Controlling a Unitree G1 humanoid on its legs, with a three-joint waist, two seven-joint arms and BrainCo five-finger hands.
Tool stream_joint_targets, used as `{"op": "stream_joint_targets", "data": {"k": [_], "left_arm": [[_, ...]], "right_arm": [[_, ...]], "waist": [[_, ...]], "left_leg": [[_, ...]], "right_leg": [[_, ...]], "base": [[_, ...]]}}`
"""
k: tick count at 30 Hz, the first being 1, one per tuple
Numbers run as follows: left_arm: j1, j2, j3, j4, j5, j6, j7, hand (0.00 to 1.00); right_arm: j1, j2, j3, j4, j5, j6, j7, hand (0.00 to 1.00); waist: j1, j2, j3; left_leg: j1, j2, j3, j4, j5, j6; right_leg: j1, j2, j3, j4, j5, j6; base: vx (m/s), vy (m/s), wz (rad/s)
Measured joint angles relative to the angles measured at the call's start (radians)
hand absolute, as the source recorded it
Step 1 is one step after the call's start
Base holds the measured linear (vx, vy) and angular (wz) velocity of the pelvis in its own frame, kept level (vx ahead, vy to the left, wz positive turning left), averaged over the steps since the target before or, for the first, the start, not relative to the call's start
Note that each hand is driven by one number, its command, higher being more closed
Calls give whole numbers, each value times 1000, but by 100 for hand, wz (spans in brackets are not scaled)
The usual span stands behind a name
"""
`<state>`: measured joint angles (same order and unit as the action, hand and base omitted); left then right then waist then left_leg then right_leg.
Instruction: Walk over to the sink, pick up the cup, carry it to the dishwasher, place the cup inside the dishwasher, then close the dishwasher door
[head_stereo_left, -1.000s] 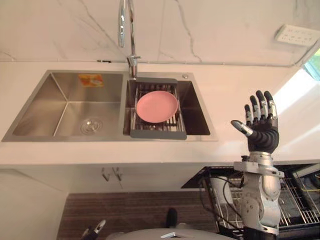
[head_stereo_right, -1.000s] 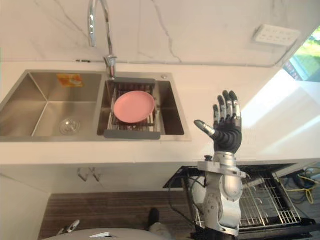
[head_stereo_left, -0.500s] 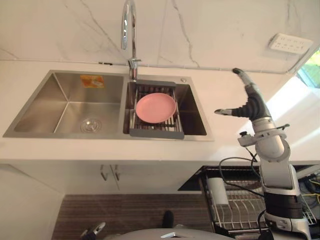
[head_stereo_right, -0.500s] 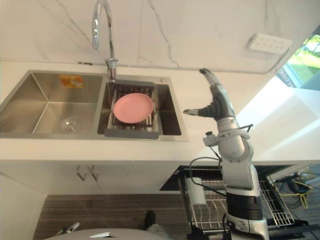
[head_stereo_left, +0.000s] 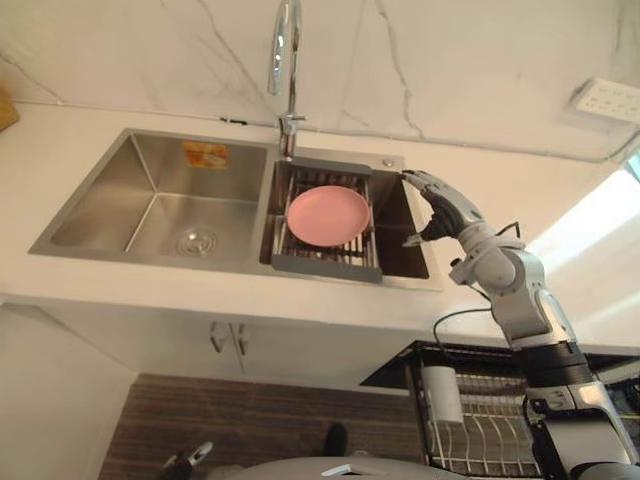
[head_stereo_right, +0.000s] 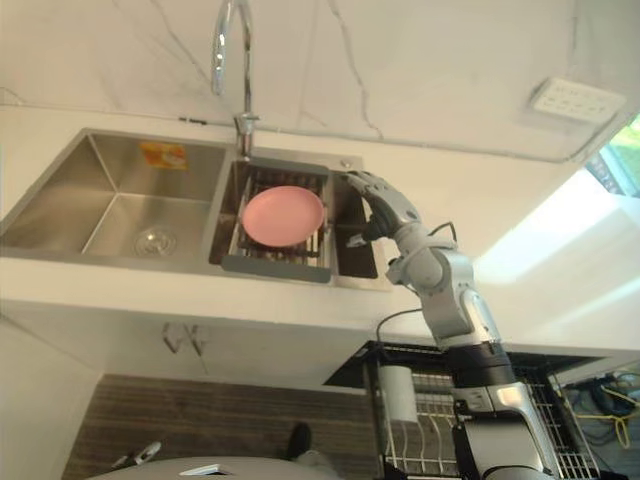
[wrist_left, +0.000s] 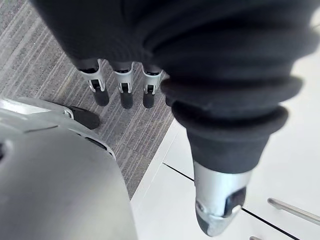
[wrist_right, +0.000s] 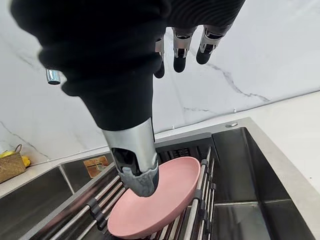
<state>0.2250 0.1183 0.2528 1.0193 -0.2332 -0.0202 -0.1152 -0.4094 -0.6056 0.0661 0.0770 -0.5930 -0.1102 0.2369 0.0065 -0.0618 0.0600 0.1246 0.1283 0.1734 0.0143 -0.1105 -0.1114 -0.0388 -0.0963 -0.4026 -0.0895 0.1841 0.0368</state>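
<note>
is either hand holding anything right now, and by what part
Nothing is held. The right hand is open over the sink beside the pink plate; the left hand hangs open too.

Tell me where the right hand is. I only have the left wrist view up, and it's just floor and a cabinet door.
Observer: The right hand is out over the right basin of the sink, fingers open and holding nothing.
Operator: What's in that basin?
Observer: A pink plate lies on a drain rack across the basin, to the left of the hand and apart from it.
Operator: And the drop-off?
Observer: The dishwasher is below the counter, right of the sink, with its wire basket pulled out.
</note>
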Motion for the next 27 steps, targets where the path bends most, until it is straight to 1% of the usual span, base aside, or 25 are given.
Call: {"op": "stream_joint_targets", "data": {"k": [4,5,7,12,14,19,22,24,27], "left_arm": [[4,1,-1,-16,0,0,-1,0],[4,1,-2,-23,0,0,-1,0],[11,1,-5,-26,0,0,-1,0],[27,1,-21,-28,0,1,-2,0],[36,0,-21,-28,0,1,-2,0],[42,0,-22,-33,0,1,-4,0],[44,1,-22,-47,-1,1,-19,0],[44,1,-26,-50,-1,1,-22,0],[45,1,-32,-56,-1,1,-23,0]], "right_arm": [[-38,-23,54,64,-41,-31,-9,0],[-40,-33,62,70,-45,-41,-23,0],[-72,-35,88,105,-57,-49,-40,0],[-117,-36,92,186,-64,-52,-64,0],[-118,-36,100,218,-64,-55,-75,0],[-118,-36,129,263,-64,-60,-77,0],[-118,-36,129,267,-64,-61,-96,0],[-150,-36,153,314,-65,-61,-105,0],[-176,-35,165,337,-66,-62,-113,0]], "waist": [[7,0,0],[15,1,1],[19,2,2],[27,5,10],[35,6,13],[43,5,19],[46,6,35],[46,8,41],[51,8,43]], "left_leg": [[-1,-1,-9,0,1,0],[-3,-1,-12,0,2,0],[-3,-1,-14,0,4,0],[-17,0,-38,-1,13,-3],[-19,2,-43,-1,16,-5],[-24,0,-54,-1,18,-4],[-32,-1,-66,-1,23,-3],[-36,-1,-74,-1,25,-3],[-40,-1,-87,-1,27,-3]], "right_leg": [[5,-3,-11,0,0,1],[5,-3,-14,0,-1,1],[6,-4,-16,0,-1,1],[5,-5,-38,0,-9,2],[5,-5,-43,0,-9,1],[6,-7,-51,0,-8,0],[7,-9,-63,0,-8,0],[7,-10,-71,0,-8,0],[10,-10,-82,0,-8,0]], "base": [[5,13,8],[-13,3,4],[-17,1,5],[-20,-5,12],[-7,-3,8],[0,9,6],[-8,5,12],[-7,3,10],[-2,4,10]]}}
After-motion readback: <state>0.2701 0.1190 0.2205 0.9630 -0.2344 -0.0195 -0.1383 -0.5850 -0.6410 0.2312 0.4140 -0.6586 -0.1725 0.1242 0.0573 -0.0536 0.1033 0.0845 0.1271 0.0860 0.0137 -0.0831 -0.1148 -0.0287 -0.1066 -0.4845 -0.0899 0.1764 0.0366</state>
